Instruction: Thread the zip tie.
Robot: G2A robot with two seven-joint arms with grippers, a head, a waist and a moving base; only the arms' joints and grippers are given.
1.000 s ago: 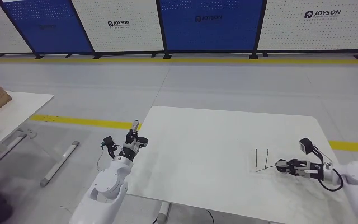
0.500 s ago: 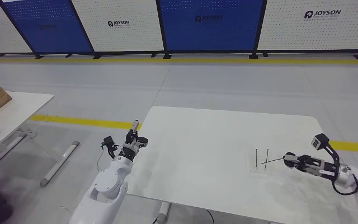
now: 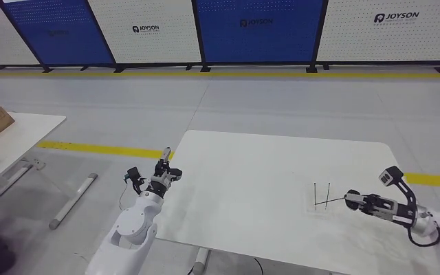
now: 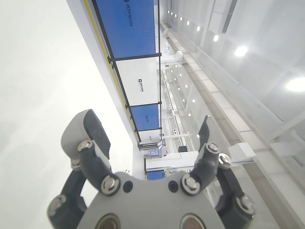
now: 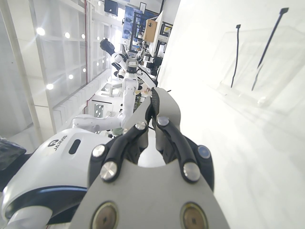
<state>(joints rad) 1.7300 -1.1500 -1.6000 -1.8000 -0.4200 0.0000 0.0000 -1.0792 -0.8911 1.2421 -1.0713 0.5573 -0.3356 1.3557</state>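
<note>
We see the right end effector [image 3: 349, 199] pressed together on a zip tie [image 3: 334, 201] pointing at the clear holder [image 5: 247, 96], where two upright ties [image 5: 272, 35] stand just before its tip on the bench [image 3: 261, 179]. Farther off, the left end effector [image 4: 150, 125] hangs spread.

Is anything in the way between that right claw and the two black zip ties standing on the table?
Nothing visible does. Only bare table lies between the right gripper and the two upright zip ties in their clear holder. A thin dark strip, apparently a tie it holds, points from the gripper toward them.
</note>
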